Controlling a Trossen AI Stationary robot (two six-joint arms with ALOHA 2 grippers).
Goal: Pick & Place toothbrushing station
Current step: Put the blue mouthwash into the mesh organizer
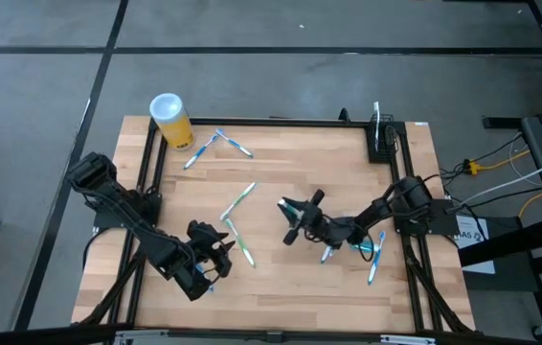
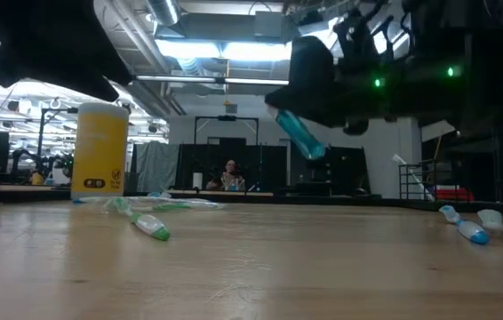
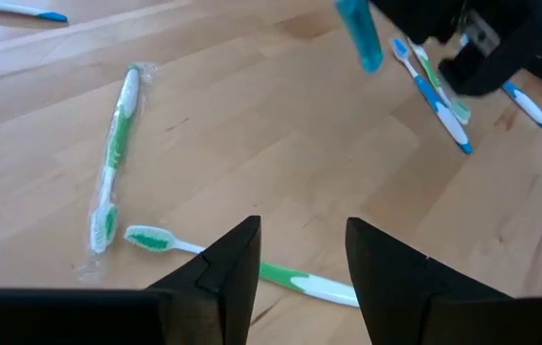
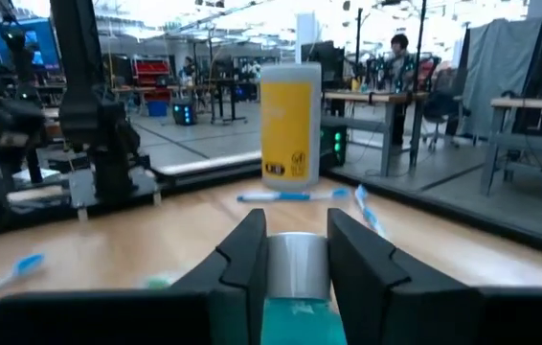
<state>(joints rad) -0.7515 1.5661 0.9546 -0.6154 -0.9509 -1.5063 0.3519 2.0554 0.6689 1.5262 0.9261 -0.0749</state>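
The toothbrushing station sits at the table's far right corner, well apart from both arms. The right gripper clamps a teal tube mid-table; the left gripper hovers open, empty, above green toothbrushes. Most toothbrushes remain scattered, so much work seems left.

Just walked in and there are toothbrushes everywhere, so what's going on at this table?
The right pincer holds a teal tube, lifted above mid-table. The left pincer hovers open over a green toothbrush lying near the front of the table. More toothbrushes lie scattered around. A yellow cup stands at the far left corner, and the black toothbrushing station sits at the far right corner.
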